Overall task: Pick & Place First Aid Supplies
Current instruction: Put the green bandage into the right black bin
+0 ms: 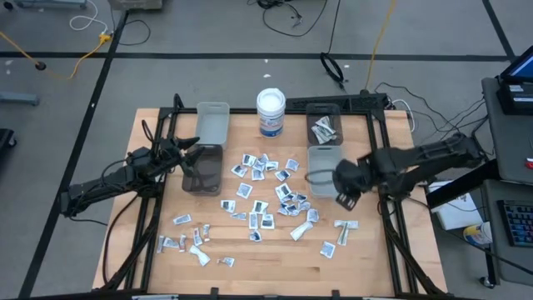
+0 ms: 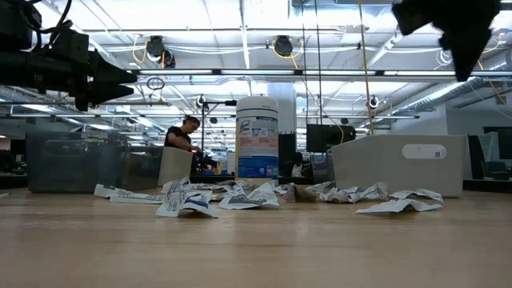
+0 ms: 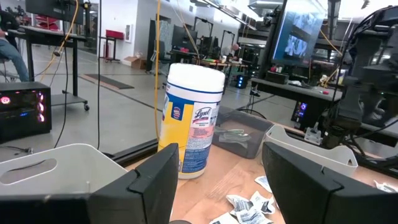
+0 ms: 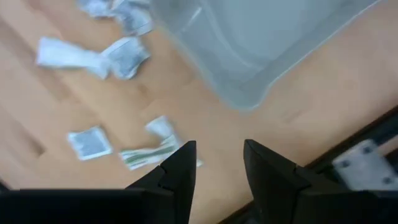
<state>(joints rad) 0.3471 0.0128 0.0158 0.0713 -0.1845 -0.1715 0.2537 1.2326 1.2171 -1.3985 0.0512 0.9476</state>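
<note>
The first aid supplies [image 1: 266,200] are many small flat packets lying loose across the middle of the wooden table; the low view shows them crumpled [image 2: 240,196]. A few more lie in the far right bin [image 1: 323,127]. My right gripper [image 1: 346,198] points down, high above the table, just right of the near grey bin [image 1: 325,162]. Its fingers stand open with nothing between them [image 4: 219,155], above a striped sachet [image 4: 149,154]. My left gripper [image 1: 193,152] waits level and open [image 3: 217,171] over the dark bin [image 1: 202,171].
A white round tub with a blue label [image 1: 271,112] stands at the far middle, also in the left wrist view [image 3: 191,118]. A clear bin [image 1: 212,121] sits far left. Black frame rails [image 1: 387,208] run along both table sides. Bare wood lies along the near edge.
</note>
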